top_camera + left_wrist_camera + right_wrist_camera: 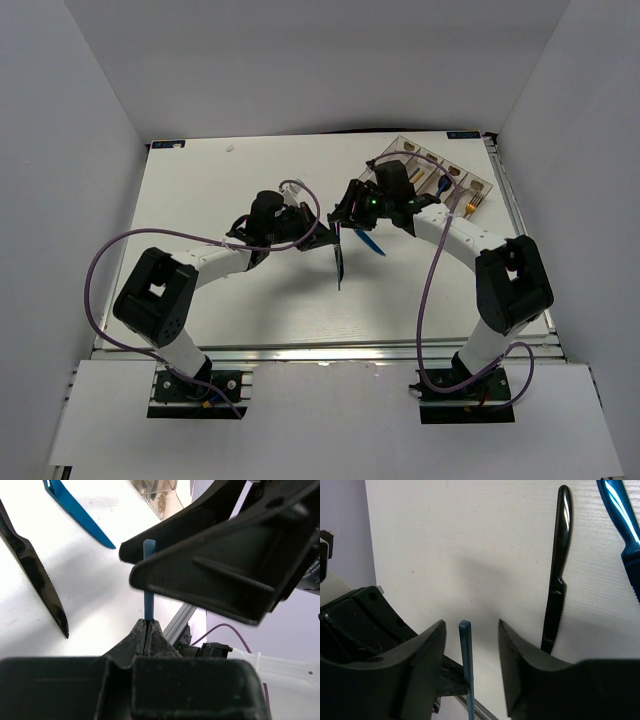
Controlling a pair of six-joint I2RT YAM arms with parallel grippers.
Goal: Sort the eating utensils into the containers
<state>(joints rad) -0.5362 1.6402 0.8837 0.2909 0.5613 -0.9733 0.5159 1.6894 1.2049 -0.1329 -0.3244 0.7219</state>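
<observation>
My left gripper point(147, 623) is shut on a blue eating utensil, seen edge-on, and holds it above the table. My right gripper point(471, 625) is open, with its fingers on either side of the utensil's free end point(465, 655), not touching it. In the top view the two grippers meet at mid table, the left gripper point(318, 232) beside the right gripper point(347, 214). A black knife point(340, 262) and a blue knife point(368, 241) lie on the table below them. The clear tray point(487, 187) stands at the back right.
The tray holds a gold fork point(470, 203) and other cutlery in its compartments. The black knife point(559, 570) and blue knife point(622, 510) lie close right of my right fingers. White walls stand round the table.
</observation>
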